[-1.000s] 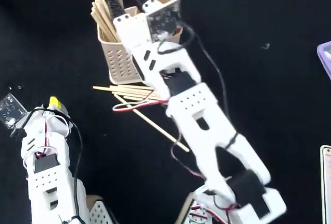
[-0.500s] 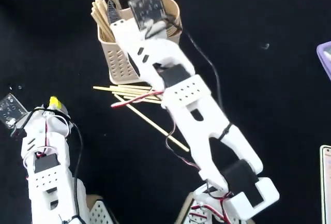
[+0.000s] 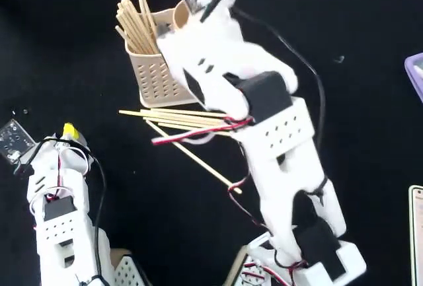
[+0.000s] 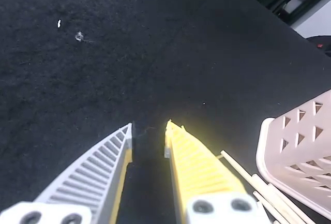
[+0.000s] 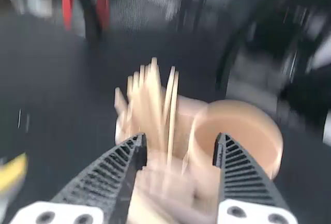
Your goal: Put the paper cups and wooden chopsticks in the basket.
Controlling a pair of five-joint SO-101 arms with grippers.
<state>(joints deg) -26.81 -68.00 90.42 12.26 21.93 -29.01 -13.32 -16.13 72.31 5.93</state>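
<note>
now the right arm (image 3: 264, 114) has sunk a little and drawn back, still over the basket (image 3: 155, 78). a second ago its tip was a little higher; at this moment the right gripper (image 5: 181, 141) hangs above the basket's mouth, jaws wide apart with nothing between them. a bundle of chopsticks (image 3: 135, 25) stands fanned out in the basket, leaning toward its outer corner, and a paper cup (image 5: 238, 136) sits in the basket just beside them. that suggests a delivery has just finished, so this part of the task looks done. several loose sticks (image 3: 172, 117) remain on the black table (image 3: 357, 134) just in front of the basket, one longer stick (image 3: 192, 157) lying at an angle toward the arm's base, so more trips are probably needed. the left gripper (image 4: 149, 128) has not shifted; it rests low over the table near the basket's corner, jaws a little apart and holding nothing. the likely next step is to go down for the loose sticks, which lie flat and close together and may be awkward to pinch.
</note>
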